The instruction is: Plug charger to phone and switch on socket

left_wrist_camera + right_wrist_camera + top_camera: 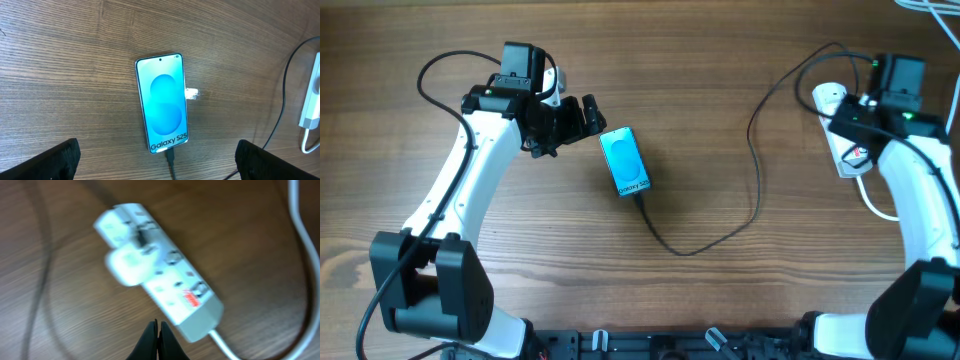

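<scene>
The phone (624, 161) lies flat mid-table with its cyan screen up, also in the left wrist view (162, 102). The charger's black cable (720, 235) has its connector (170, 155) in the phone's near end and runs right to a white plug (128, 265) seated in the socket (165, 287), a white power strip at the far right (844, 150). My left gripper (568, 120) is open and empty just left of the phone. My right gripper (158, 342) is shut and empty, hovering above the strip near its red switch mark (191, 300).
The strip's thick white cord (876, 205) loops down the right side beside my right arm, also in the right wrist view (305, 240). The black cable makes a wide loop across the wooden table between phone and strip.
</scene>
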Controlling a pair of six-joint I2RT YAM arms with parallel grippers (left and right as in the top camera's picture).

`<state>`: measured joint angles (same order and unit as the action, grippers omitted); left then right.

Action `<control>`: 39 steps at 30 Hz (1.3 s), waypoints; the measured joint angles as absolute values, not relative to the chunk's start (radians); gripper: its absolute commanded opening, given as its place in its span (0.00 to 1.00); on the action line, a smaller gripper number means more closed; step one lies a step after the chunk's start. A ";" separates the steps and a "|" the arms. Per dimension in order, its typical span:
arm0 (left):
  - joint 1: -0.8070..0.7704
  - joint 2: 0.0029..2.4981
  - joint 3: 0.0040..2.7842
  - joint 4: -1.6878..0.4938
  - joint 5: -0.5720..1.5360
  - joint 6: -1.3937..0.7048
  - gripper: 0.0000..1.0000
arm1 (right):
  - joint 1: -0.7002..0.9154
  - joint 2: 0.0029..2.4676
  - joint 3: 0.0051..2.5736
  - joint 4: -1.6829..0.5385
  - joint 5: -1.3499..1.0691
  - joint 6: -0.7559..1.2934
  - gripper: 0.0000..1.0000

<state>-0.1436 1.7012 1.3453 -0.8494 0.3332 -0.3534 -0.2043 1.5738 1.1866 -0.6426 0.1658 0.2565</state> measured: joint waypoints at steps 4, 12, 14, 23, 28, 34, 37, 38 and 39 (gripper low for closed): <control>-0.144 1.701 1.345 -0.849 0.333 -0.353 1.00 | -0.311 1.647 1.187 -0.642 0.146 0.284 0.30; -0.144 1.701 1.345 -0.849 0.333 -0.353 1.00 | -0.403 1.812 1.187 -0.506 0.067 0.318 1.00; -0.144 1.701 1.345 -0.849 0.333 -0.353 1.00 | -0.412 1.842 1.187 -0.482 0.046 0.317 1.00; -0.144 1.701 1.345 -0.849 0.333 -0.353 1.00 | -0.436 1.858 1.187 -0.454 0.026 0.340 0.99; -0.144 1.701 1.345 -0.849 0.333 -0.353 1.00 | -0.436 1.858 1.187 -0.454 0.026 0.340 1.00; -0.144 1.701 1.345 -0.849 0.333 -0.353 1.00 | -0.436 1.858 1.187 -0.455 0.026 0.340 1.00; -0.144 1.701 1.345 -0.849 0.333 -0.353 1.00 | -0.436 1.858 1.187 -0.475 0.022 0.339 1.00; -0.144 1.702 1.345 -0.849 0.333 -0.353 1.00 | -0.436 1.858 1.187 -0.482 0.020 0.339 1.00; -0.144 1.701 1.345 -0.849 0.333 -0.353 1.00 | -0.436 1.858 1.187 -0.489 0.019 0.339 1.00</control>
<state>-0.1436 1.7012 1.3453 -0.8494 0.3332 -0.3534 -0.4358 1.8580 1.1870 -0.4889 0.0185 0.3393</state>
